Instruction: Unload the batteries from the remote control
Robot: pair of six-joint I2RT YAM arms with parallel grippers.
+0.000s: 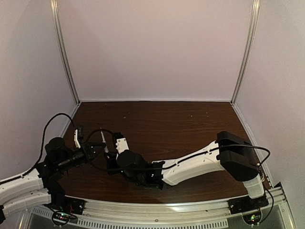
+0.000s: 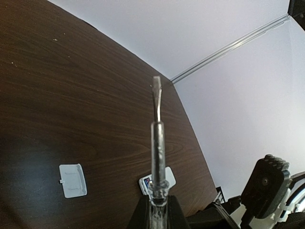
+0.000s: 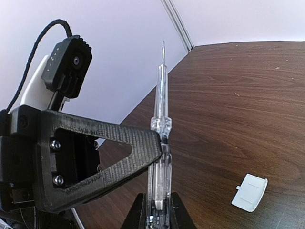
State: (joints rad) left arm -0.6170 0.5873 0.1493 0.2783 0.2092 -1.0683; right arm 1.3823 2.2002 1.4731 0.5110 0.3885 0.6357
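Clamps the pale tool (image 2: 157, 138) in both left gripper (image 2: 157, 210) and right gripper (image 3: 157, 206), with the remote control (image 2: 145, 185) just beyond the left one, long axis hidden.

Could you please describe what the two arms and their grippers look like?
Both arms are white shells with black joints and thin black cables: left arm, right arm. The left gripper and right gripper are black, ribbed plastic.
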